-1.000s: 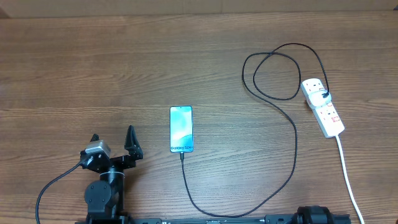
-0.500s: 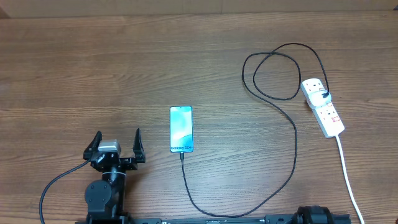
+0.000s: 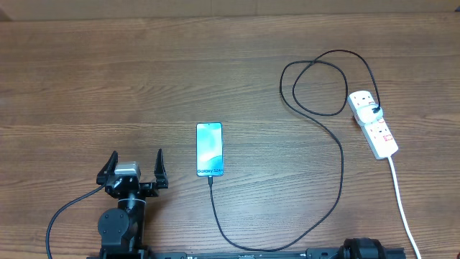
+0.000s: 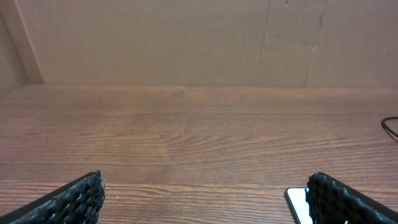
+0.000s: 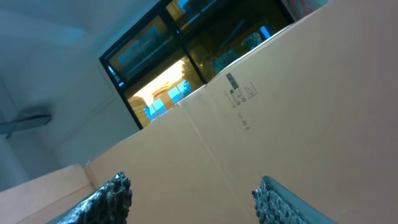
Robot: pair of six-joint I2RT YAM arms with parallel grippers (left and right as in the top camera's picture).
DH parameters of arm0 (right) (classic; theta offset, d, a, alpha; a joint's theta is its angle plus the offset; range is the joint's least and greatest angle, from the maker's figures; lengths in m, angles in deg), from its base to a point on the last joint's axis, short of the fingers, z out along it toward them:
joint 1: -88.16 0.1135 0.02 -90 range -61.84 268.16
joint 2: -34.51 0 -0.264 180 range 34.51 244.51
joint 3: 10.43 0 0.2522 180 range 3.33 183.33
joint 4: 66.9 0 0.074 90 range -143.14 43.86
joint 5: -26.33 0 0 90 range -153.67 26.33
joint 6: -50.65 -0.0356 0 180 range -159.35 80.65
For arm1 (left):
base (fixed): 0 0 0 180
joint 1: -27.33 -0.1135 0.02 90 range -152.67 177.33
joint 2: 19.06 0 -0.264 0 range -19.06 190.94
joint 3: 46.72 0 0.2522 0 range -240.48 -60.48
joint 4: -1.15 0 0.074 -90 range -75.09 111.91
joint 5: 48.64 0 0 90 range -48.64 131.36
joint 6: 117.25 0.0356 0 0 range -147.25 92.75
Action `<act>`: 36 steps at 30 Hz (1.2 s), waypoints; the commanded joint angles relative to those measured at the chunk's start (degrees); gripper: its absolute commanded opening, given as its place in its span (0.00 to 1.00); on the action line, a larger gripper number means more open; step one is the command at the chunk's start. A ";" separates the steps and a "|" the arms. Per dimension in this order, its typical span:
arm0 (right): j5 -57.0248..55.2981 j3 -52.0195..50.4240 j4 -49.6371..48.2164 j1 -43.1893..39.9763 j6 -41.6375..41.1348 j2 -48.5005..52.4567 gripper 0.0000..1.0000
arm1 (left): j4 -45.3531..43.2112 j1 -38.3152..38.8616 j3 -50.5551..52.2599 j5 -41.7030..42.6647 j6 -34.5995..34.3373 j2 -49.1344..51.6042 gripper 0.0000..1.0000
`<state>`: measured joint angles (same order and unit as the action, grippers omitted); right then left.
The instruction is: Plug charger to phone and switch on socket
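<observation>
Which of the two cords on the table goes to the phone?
The thin black cable: it loops from the white power strip round to the phone, meeting its bottom edge. The white cord leaves the strip's other end, nowhere near the phone.

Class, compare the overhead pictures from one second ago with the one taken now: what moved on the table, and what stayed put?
The left gripper turned from a skewed pose to square, both fingers now pointing up the table; it is open and holds nothing. The slim light-screened phone, the thin black charger cable and the white plastic power strip stayed as they were.
</observation>
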<state>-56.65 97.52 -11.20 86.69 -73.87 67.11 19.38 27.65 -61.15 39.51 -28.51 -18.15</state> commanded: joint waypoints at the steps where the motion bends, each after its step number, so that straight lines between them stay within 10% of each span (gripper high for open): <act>1: 2.97 -0.07 -0.59 -0.20 0.26 -1.79 0.66 | -0.15 -0.33 0.39 0.87 1.09 -0.70 1.00; 36: 2.91 4.26 2.12 2.05 0.50 -32.33 0.76 | -0.15 -0.33 0.39 0.87 1.09 -0.70 1.00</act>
<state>-53.08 100.63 -9.83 87.15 -73.65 34.94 19.40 27.65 -61.15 39.68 -28.51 -18.15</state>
